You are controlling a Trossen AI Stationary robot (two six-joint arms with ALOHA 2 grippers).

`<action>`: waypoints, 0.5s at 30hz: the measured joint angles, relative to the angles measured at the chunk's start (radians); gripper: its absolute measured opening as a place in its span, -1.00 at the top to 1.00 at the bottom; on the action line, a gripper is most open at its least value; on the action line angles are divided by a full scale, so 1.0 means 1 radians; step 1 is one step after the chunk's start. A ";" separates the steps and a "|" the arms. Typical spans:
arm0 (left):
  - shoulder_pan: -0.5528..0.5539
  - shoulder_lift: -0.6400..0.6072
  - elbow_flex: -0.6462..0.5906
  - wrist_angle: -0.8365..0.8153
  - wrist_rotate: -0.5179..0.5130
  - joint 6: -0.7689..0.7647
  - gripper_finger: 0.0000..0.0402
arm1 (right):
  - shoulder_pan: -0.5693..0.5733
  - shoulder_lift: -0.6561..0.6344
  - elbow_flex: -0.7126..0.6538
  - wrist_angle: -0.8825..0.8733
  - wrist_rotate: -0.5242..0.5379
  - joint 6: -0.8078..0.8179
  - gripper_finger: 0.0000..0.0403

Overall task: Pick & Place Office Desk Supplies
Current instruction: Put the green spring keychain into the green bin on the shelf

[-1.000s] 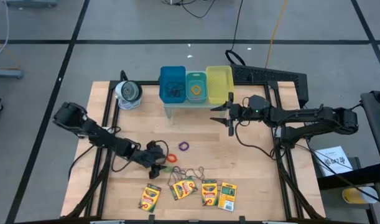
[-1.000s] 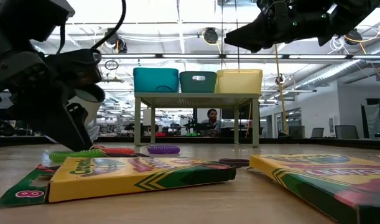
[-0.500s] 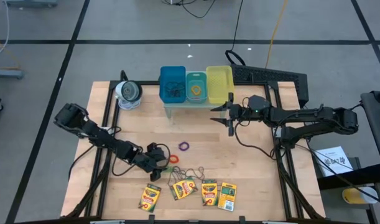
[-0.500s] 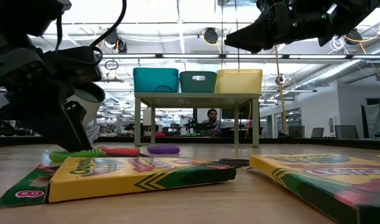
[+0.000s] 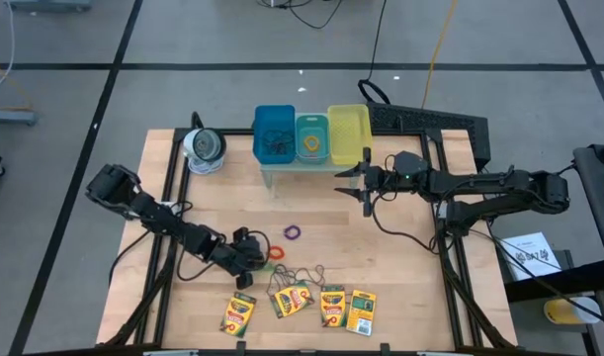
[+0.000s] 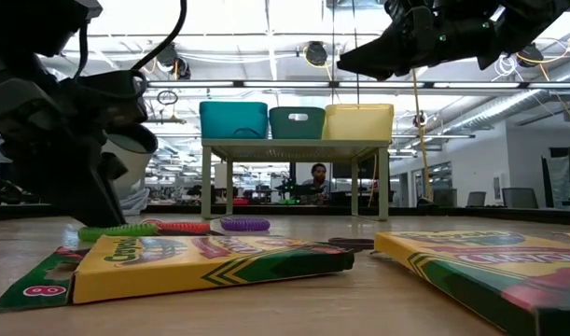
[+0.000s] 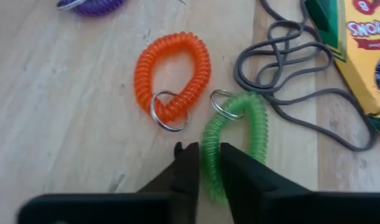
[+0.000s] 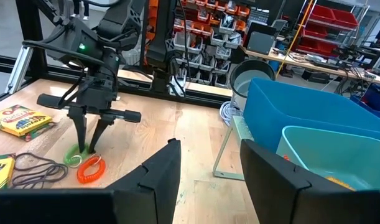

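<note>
Wooden and pale, the counter (image 5: 400, 257) carried three bins on a small stand at its far side, blue (image 5: 274, 133), teal (image 5: 312, 135) and yellow (image 5: 348, 132), with four crayon boxes (image 5: 302, 308) in a row near its front edge. We saw the right end effector (image 5: 365, 176) hanging beside the yellow bin, well above the boards, jaws parted around nothing. The left end effector (image 7: 205, 168) was down at the counter with its fingers drawn in on either side of the green coil band (image 7: 230, 140); we judged it gripped, or all but. We thought the risk lay in how little coil sat between the tips: a springy band could squirm out on the lift, and its key ring lay just beside the orange coil band (image 7: 174, 71), whose ring might snag and be dragged along, as might the grey wiry loops (image 7: 301, 81) close by. Both wrist views showed the fingers down at the coil; from above that spot was hidden under the arm, though the purple band (image 5: 293, 233) lay plainly apart there.
</note>
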 joint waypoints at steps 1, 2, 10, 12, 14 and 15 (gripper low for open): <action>-0.001 0.000 0.000 -0.002 -0.017 -0.001 0.75 | 0.000 0.000 0.000 0.000 0.000 0.000 0.23; -0.002 0.001 0.000 -0.004 -0.041 -0.002 0.82 | 0.000 0.000 0.000 0.000 0.000 0.000 0.23; -0.002 -0.015 0.000 -0.019 -0.105 0.000 0.92 | 0.000 0.000 0.000 0.000 0.000 0.000 0.23; -0.002 -0.034 -0.002 -0.027 -0.121 0.010 0.94 | 0.000 0.000 0.000 0.000 0.000 0.001 0.23; 0.000 -0.062 -0.005 -0.038 -0.151 0.023 0.96 | 0.000 0.000 0.000 0.000 0.000 0.002 0.23; 0.000 -0.080 -0.005 -0.040 -0.165 0.026 0.96 | 0.000 0.000 0.000 0.000 0.000 0.003 0.23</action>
